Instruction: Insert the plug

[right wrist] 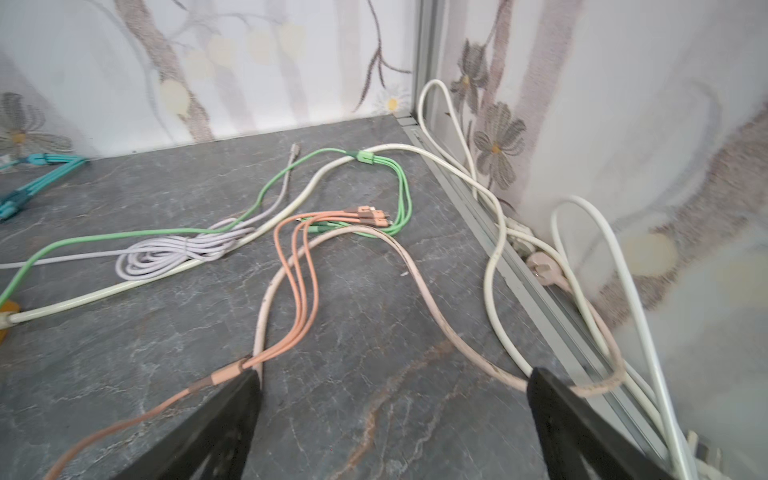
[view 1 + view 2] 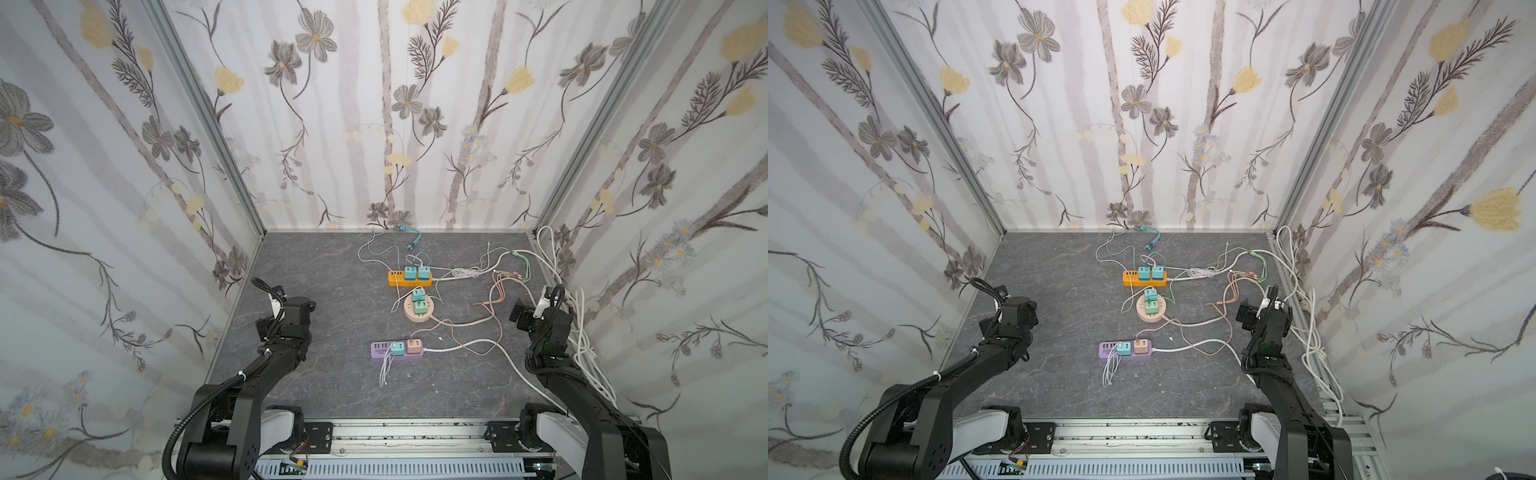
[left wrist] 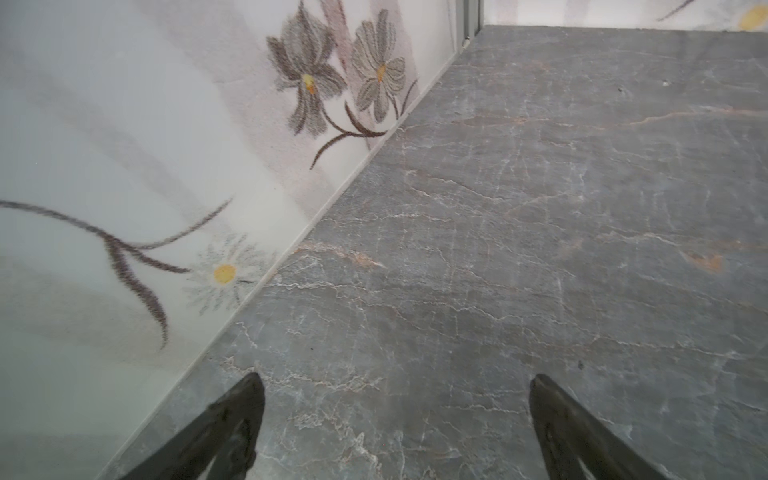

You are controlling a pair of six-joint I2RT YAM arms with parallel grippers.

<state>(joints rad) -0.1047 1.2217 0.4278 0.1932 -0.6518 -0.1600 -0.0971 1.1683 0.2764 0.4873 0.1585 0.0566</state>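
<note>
A pale pink mains plug (image 1: 544, 268) lies on the rail by the right wall, prongs bare, its pink cord (image 1: 436, 316) looping past my right gripper. An orange power strip (image 2: 409, 279), a round pink socket hub (image 2: 419, 311) and a purple power strip (image 2: 397, 349) sit mid-table in both top views, each carrying small cube chargers. My right gripper (image 1: 395, 382) hangs open over loose cables near the right wall (image 2: 520, 316), holding nothing. My left gripper (image 3: 397, 386) is open and empty beside the left wall (image 2: 264, 326).
Loose cables cross the back right of the table: a three-ended orange cable (image 1: 299, 266), a green cable (image 1: 257, 195), a coiled white cable (image 1: 174, 253) and a teal one (image 1: 37, 174). Thick white cords (image 2: 582, 332) run along the right wall. Patterned walls close three sides.
</note>
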